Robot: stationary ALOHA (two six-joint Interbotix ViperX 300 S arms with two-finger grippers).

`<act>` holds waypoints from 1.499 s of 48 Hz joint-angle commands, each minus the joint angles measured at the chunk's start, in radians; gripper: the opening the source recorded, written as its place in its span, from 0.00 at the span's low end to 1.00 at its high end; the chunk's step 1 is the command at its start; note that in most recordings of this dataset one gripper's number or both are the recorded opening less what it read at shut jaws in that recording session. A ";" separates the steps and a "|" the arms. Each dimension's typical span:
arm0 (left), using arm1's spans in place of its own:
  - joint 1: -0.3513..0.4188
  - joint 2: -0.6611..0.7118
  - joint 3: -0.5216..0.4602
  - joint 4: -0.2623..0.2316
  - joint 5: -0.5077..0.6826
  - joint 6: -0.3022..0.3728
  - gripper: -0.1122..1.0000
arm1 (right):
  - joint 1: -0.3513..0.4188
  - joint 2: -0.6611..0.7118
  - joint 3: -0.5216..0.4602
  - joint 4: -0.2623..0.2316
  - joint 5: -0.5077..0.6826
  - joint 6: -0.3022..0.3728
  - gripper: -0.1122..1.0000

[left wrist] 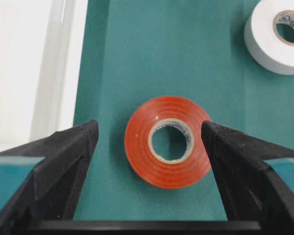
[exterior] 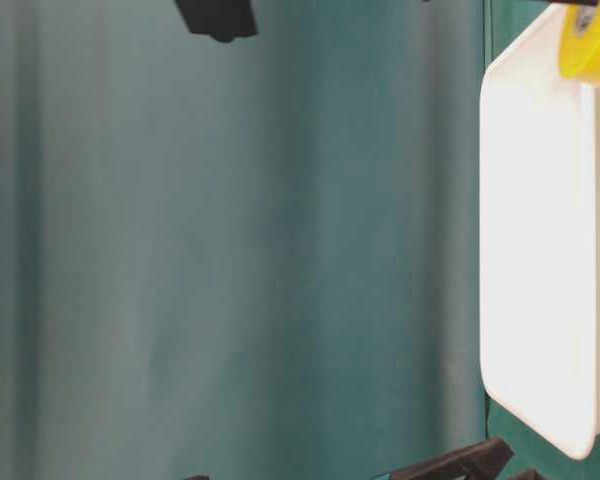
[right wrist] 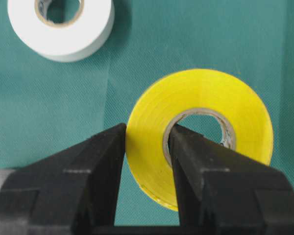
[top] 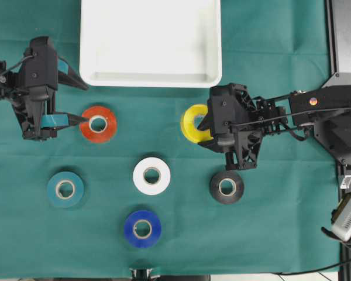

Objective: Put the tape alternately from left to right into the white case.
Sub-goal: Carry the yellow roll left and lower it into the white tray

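Right pincer (right wrist: 146, 147): clamped on the wall of the yellow roll (top: 194, 123), one finger outside, one in the core. The roll is tilted, just below the white case (top: 150, 42), near its right corner.

Left pincer (left wrist: 149, 137): spread wide, one finger either side of the red roll (left wrist: 167, 141), not touching it.

Red, teal (top: 65, 189), white (top: 151, 175), black (top: 226, 187) and blue (top: 143, 229) rolls lie flat on the green surface (top: 281, 222).

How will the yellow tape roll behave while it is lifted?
The yellow tape roll probably stays stiff; the right gripper's fingers pinch its wall without denting it. Its glossy surface may slip. Tilted on edge, it might roll if dropped.
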 commanded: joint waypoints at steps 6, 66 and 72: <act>0.002 -0.014 -0.009 -0.003 -0.003 0.000 0.90 | 0.003 -0.018 -0.025 -0.002 -0.009 0.000 0.11; -0.002 -0.009 -0.012 -0.003 -0.003 -0.002 0.90 | -0.295 0.305 -0.411 -0.230 -0.018 -0.002 0.11; -0.002 -0.009 -0.014 -0.003 -0.003 -0.002 0.90 | -0.296 0.354 -0.469 -0.261 -0.018 -0.003 0.11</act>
